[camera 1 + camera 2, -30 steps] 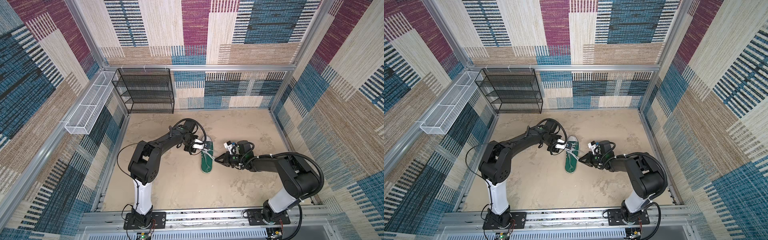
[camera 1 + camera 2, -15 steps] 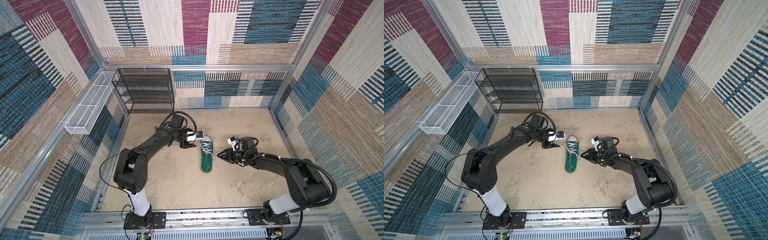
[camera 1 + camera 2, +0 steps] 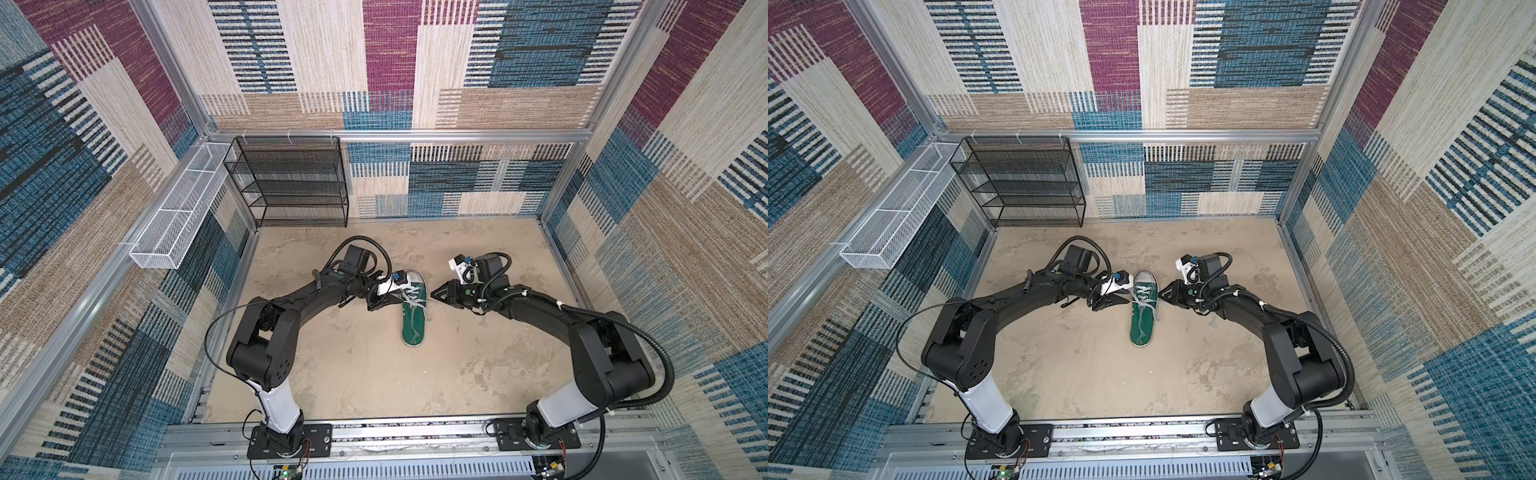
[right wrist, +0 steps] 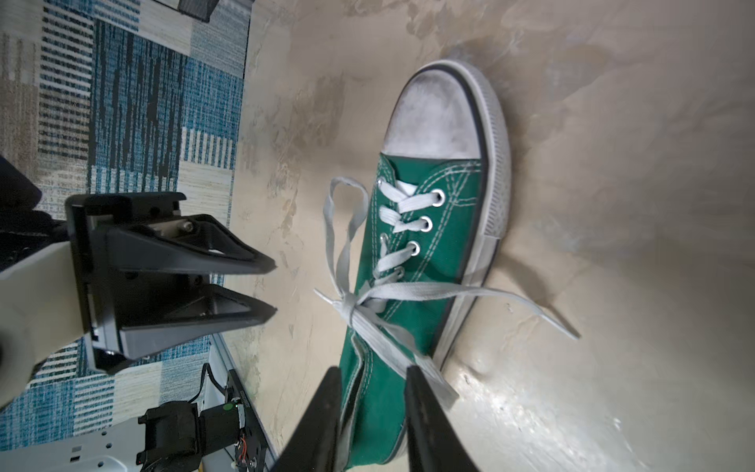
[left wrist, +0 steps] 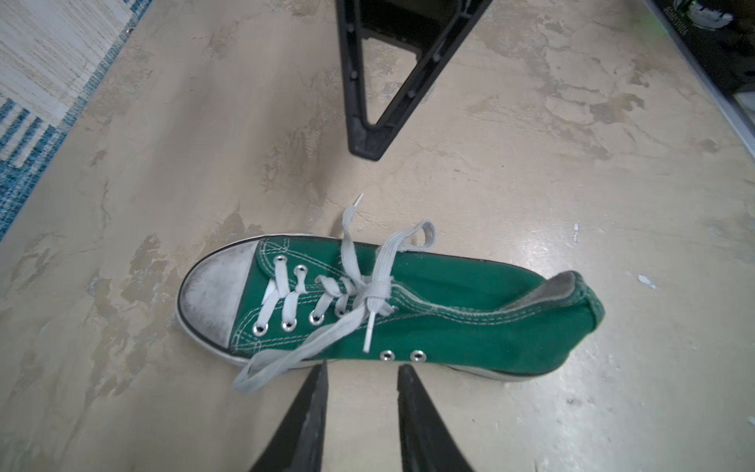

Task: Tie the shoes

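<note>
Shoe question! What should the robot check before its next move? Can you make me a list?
1. Shoe standing on its sole, not tipped over: ok.
2. Laces tied into a bow with two loops: ok.
3. Knot pulled tight enough to hold: cannot tell.
4. Left hand open and holding nothing: ok.
5. Right hand open and holding nothing: ok.
</note>
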{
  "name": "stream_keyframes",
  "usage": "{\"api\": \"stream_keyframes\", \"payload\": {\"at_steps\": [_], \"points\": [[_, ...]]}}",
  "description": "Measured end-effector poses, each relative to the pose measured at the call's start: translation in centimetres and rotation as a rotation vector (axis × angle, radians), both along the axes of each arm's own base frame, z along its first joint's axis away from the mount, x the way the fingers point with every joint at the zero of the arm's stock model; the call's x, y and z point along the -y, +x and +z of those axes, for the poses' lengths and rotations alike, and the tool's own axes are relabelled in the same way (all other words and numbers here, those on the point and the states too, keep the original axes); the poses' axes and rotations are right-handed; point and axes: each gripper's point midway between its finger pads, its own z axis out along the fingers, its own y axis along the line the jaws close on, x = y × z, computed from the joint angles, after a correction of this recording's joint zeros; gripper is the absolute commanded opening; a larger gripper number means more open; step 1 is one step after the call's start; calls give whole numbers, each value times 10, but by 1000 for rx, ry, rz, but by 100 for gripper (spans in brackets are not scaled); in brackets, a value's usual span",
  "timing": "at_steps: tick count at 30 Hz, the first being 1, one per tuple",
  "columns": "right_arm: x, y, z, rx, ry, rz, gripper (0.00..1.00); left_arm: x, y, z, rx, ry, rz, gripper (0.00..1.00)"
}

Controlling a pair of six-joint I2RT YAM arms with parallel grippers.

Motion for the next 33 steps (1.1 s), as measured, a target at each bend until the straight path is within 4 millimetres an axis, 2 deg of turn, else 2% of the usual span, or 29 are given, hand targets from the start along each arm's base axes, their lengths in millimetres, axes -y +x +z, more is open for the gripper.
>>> {"api": "stream_keyframes", "payload": {"at_steps": [4,9,15,21,25,29,33], "points": [[-20,1,-1,-5,11,50,22,5,-5,-10,-13,11,-8,33],[-39,-3,-2,-16,40,103,19,4,-2,-16,6,30,9,33],[-47,-6,-4,-30,57,118,17,5,1,-22,10,40,14,28],[-51,-7,-10,-48,68,133,16,6,2,-23,11,39,13,20],[-54,-7,-12,-59,70,136,16,6,1,-24,10,39,13,11],[-56,-6,-11,-55,71,140,25,7,3,-23,16,35,14,0],[-55,0,-9,-28,34,127,30,7,4,-24,18,40,22,0]]}}
